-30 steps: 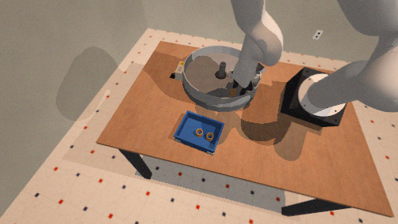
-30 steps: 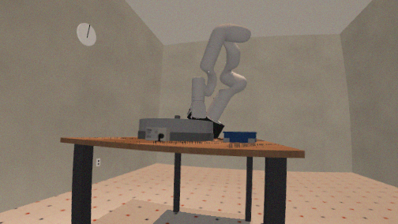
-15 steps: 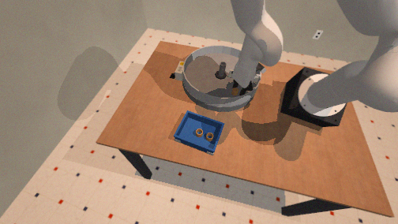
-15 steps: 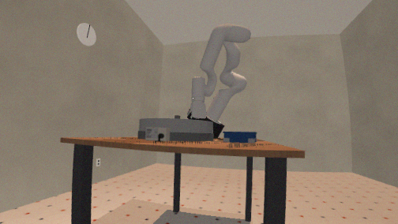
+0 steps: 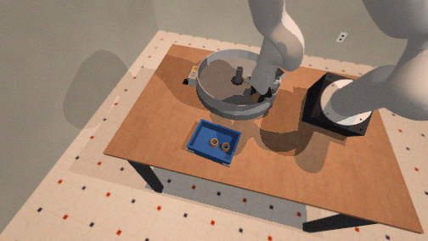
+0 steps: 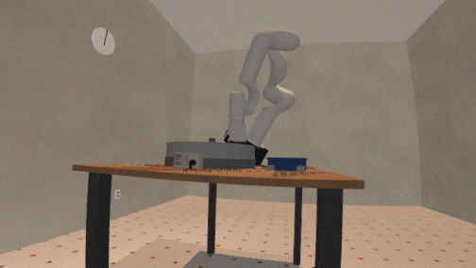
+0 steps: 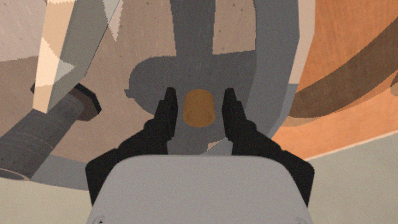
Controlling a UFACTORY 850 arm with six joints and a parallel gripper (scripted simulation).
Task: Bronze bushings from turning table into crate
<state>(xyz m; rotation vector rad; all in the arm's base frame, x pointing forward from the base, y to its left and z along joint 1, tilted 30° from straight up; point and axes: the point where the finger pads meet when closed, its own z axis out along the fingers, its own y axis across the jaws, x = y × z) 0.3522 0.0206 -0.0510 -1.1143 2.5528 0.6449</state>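
"Blue crate (image 5: 204, 140) (image 6: 287, 163): please, what to find inside?"
"Two bronze bushings (image 5: 214, 142), near each other, on the bottom"
"And inside the turning table (image 5: 238, 111) (image 6: 210, 151) (image 7: 275, 65)?"
"See there one more bronze bushing (image 5: 255, 98) (image 7: 199, 107), just between the fingers of the gripper (image 5: 261, 94) (image 6: 231, 139) (image 7: 200, 98)"
"Already grasped?"
"No, not grasped; looking from the wrist, see the fingers parted, with a gap at each side of the bushing"

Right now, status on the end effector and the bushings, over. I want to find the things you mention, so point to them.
End effector (image 5: 261, 94) (image 7: 200, 98) open around bronze bushing (image 5: 255, 98) (image 7: 199, 108), not gripping. Two bushings (image 5: 214, 142) in blue crate (image 5: 196, 135) (image 6: 286, 163). Nothing visible blocking the fingers.
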